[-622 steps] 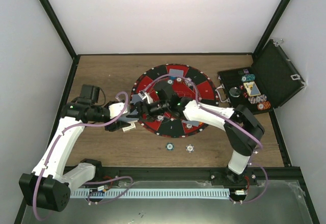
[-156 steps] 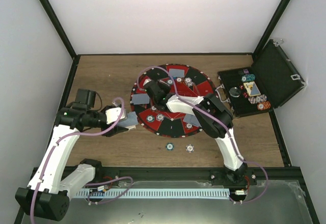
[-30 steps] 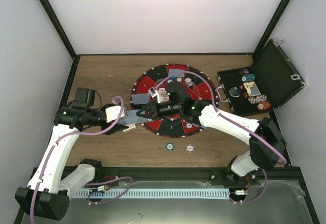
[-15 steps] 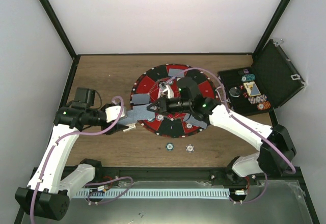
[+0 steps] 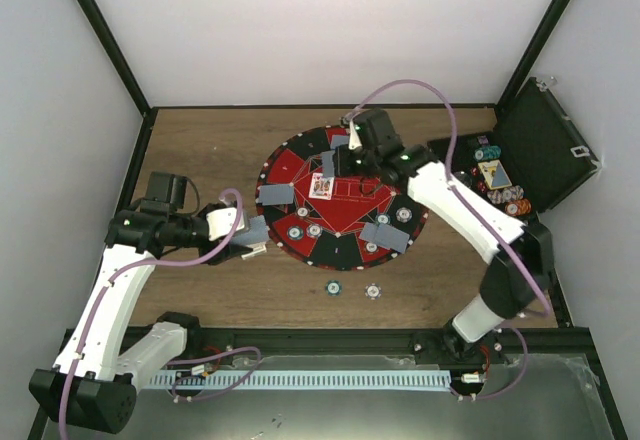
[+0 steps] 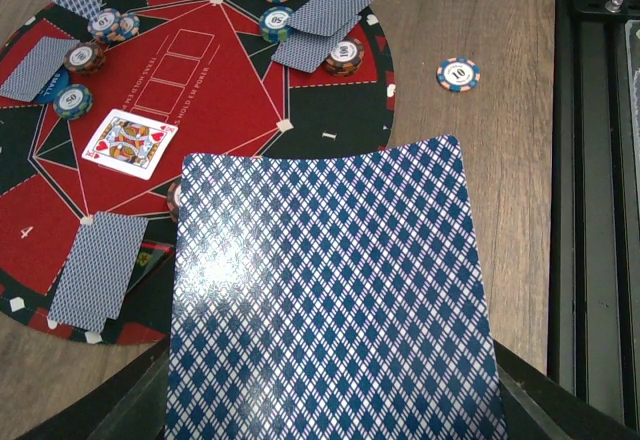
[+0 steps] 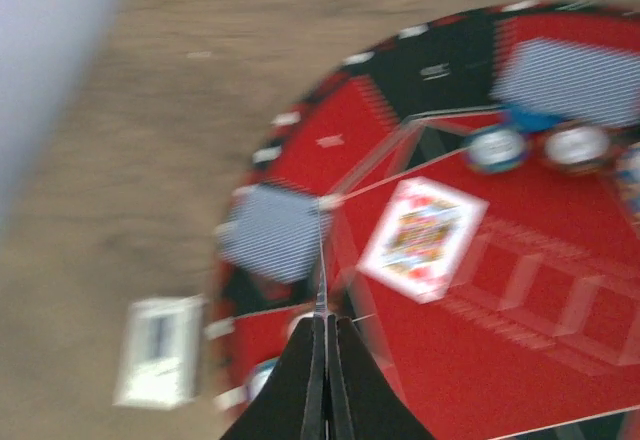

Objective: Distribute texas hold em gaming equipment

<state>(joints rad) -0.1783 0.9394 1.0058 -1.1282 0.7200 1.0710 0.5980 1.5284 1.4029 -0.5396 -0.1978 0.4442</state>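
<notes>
Blue diamond-backed cards (image 6: 330, 300) sit clamped in the left gripper (image 5: 243, 237) beside the mat (image 5: 350, 205). The right gripper (image 7: 323, 335), pinched closed on what seems through the blur a card (image 5: 353, 140) edge-on, hangs over the mat; so thin a hold could drop it face-up like the king (image 6: 130, 143).

Seemingly wooden table (image 5: 210, 145); 3 white walls (image 5: 320, 30).

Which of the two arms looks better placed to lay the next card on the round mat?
Right, likely. The right gripper is shut on a single card, seen edge-on, above the mat near the face-up card. The left gripper is clamped on the deck at the mat's left edge.
</notes>
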